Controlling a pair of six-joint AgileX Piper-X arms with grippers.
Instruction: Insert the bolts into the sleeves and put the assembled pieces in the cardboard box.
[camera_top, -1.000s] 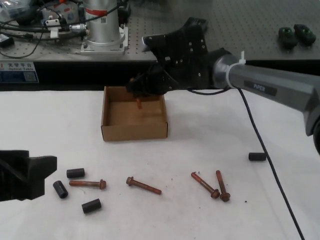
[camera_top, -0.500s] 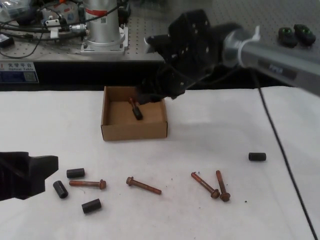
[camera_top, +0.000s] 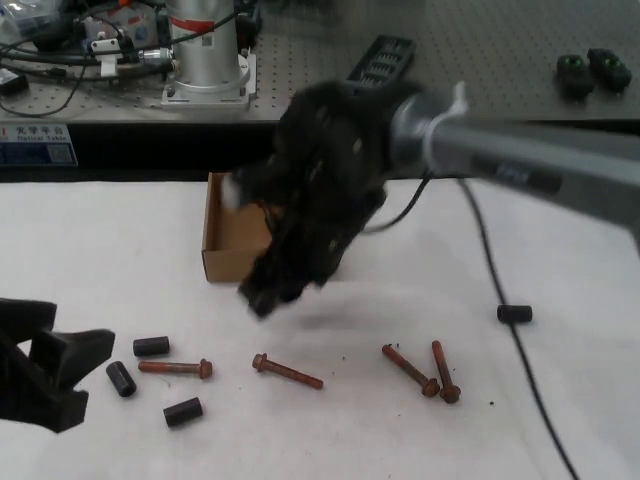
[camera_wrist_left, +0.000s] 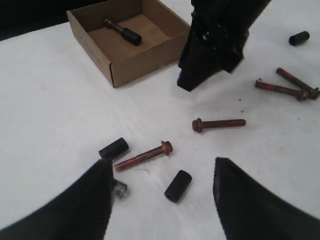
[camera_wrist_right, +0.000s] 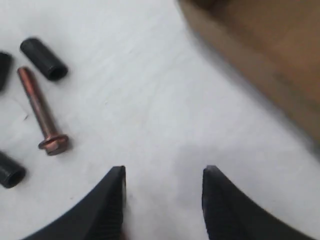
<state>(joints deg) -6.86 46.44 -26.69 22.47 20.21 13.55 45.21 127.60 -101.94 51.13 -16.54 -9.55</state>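
On the high view, the right claw hangs low over the tabletop, just in front of the box, which sits toward the far edge. Four bolts lie along the near edge. Three sleeves cluster toward the left edge beside the left claw, and a fourth sleeve lies well apart toward the right edge.

From the left wrist, I see the left claw spread wide and empty above a bolt with sleeves around it. One assembled piece lies inside the box.

From the right wrist, the right claw is released with nothing between its fingers. Bare tabletop lies under it, and the box wall is near.

I judge one assembly delivered and the next pick just starting, with four pairs left. The next move calls for one claw to take a bolt by its shank and the other to take a sleeve. I'd then line the bore up with the shank before pushing. These round parts may roll if nudged, so I'd come down squarely.
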